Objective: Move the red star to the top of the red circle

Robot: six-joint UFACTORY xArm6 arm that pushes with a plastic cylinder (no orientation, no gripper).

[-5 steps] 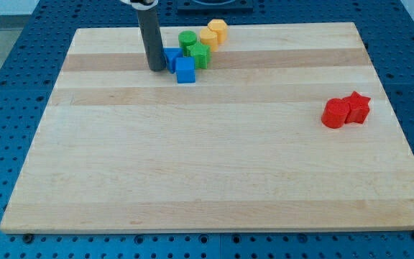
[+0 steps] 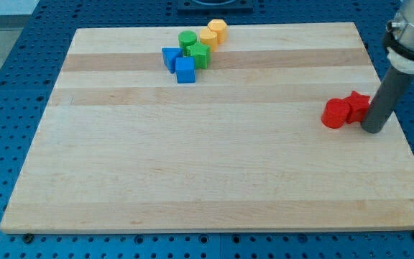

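Observation:
The red circle (image 2: pixel 334 114) lies near the board's right edge. The red star (image 2: pixel 357 105) touches it on its right and slightly toward the view's top. My tip (image 2: pixel 371 130) is on the board just right of the red star and a little below it, close to or touching the star; the rod hides the star's right edge.
A cluster near the view's top centre: two blue blocks (image 2: pixel 172 57) (image 2: pixel 185 70), a green circle (image 2: pixel 187 40), a green block (image 2: pixel 200 55), two yellow blocks (image 2: pixel 217 30) (image 2: pixel 208 39). The wooden board (image 2: pixel 192 158) sits on a blue perforated table.
The rod has moved from beside the blue blocks at the view's top left across to the right side, now next to the red star. The blocks have not visibly moved.

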